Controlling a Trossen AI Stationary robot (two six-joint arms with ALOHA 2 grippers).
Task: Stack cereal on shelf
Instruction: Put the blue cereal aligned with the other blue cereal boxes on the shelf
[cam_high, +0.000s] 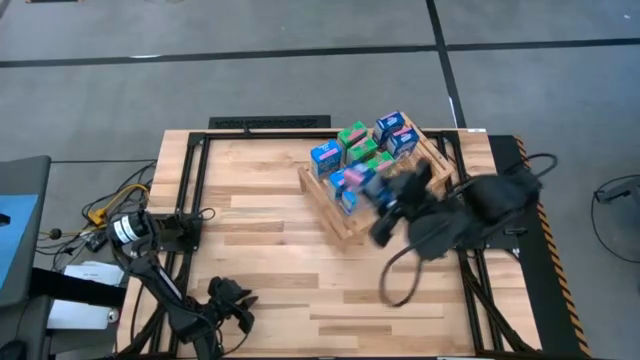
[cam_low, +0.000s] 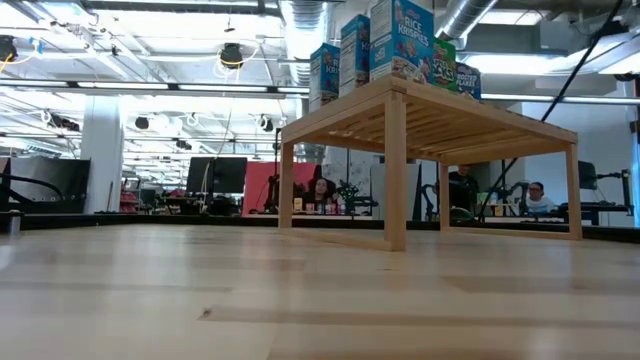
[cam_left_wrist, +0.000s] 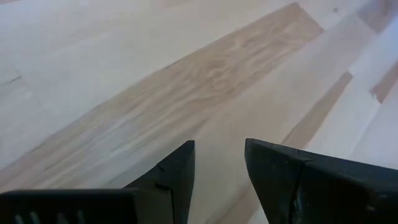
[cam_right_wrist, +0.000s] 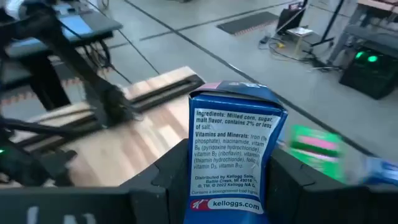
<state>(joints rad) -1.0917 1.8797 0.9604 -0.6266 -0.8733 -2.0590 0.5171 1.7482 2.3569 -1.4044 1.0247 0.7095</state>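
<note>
Right claw (cam_right_wrist: 231, 180) grips a blue cereal box (cam_right_wrist: 231, 149) above the shelf (cam_high: 345, 215); left claw (cam_left_wrist: 219, 180) parted, empty.

1. Plank table (cam_high: 260, 250): we see light wood boards on a black frame.
2. Slatted shelf (cam_high: 345, 220): we note it standing on the table's right half.
3. Cereal boxes (cam_high: 352, 140): we note blue and green ones upright on the shelf.

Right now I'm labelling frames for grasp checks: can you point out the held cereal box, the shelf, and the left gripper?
held cereal box (cam_right_wrist: 231, 155): right wrist view, its printed ingredients panel.
shelf (cam_low: 397, 165): low view, its front leg.
left gripper (cam_left_wrist: 219, 171): left wrist view, midway between its fingertips, over bare table.
</note>
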